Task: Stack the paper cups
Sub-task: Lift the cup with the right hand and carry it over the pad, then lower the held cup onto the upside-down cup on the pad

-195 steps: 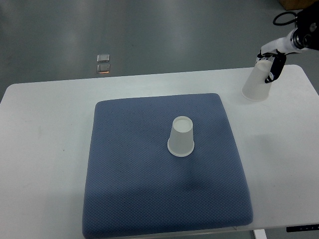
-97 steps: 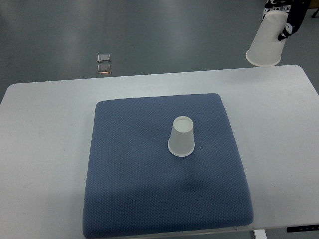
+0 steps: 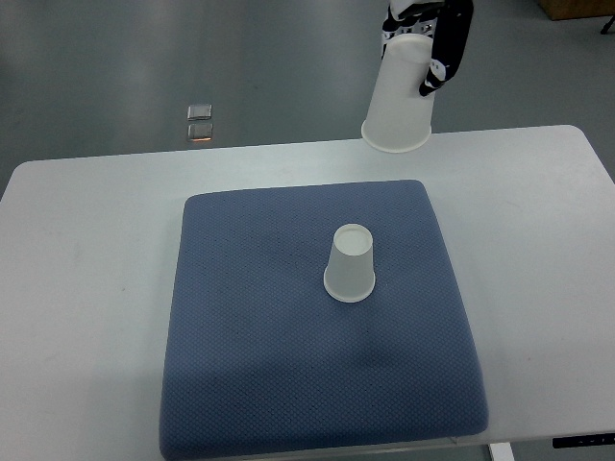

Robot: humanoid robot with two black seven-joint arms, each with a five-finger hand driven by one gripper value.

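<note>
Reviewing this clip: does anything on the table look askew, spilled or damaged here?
Nothing stands out. One paper cup stands upside down on the blue mat, intact. The hand at the top edge holds a second cup, also upside down and slightly tilted, above the table's far edge. No spills or dents are visible.

Bright, even light; sharp focus
</note>
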